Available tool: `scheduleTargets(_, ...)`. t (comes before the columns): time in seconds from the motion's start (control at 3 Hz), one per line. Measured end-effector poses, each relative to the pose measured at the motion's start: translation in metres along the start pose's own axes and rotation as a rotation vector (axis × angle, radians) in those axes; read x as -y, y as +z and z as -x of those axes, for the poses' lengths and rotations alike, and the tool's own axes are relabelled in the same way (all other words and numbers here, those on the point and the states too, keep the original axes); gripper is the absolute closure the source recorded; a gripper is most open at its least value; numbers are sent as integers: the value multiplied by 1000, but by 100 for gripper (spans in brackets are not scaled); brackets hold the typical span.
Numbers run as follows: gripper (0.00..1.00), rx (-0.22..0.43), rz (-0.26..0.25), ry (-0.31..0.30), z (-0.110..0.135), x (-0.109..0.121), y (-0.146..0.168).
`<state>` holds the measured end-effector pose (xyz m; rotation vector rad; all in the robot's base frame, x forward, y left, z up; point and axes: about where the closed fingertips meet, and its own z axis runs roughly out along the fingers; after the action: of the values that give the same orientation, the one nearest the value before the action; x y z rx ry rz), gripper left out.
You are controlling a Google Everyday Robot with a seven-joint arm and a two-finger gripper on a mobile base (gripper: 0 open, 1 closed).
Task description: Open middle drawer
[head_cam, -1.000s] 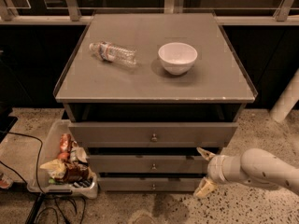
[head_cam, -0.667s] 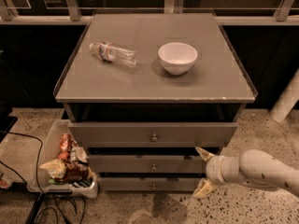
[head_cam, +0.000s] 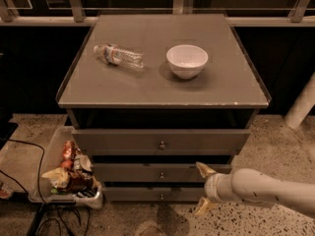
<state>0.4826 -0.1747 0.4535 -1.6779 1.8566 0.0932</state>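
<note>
The grey cabinet (head_cam: 162, 82) has three flat drawer fronts. The middle drawer (head_cam: 128, 173) is the second one, with a small round metal knob (head_cam: 162, 175); it sits shut in line with the others. My gripper (head_cam: 204, 190) comes in from the lower right on a white arm. Its two pale fingers are spread open, one fingertip (head_cam: 203, 169) level with the middle drawer front, the other near the floor. It is to the right of the knob, holding nothing.
A clear plastic water bottle (head_cam: 119, 56) lies on the cabinet top beside a white bowl (head_cam: 187, 60). A tray of snack packets (head_cam: 69, 173) stands on the floor at the cabinet's left, with black cables (head_cam: 29, 220) beside it. A white post (head_cam: 301, 107) stands at right.
My gripper has shifted slightly to the left, towards the drawer fronts. The drawers, bottle and bowl have not moved.
</note>
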Motion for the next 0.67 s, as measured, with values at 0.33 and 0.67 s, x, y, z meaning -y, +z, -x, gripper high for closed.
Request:
scheduleTargets(0.33,0,-43,-46,-37,-2,1,20)
scheduleTargets(0.67,0,-67,-120,-54,-1,19,31)
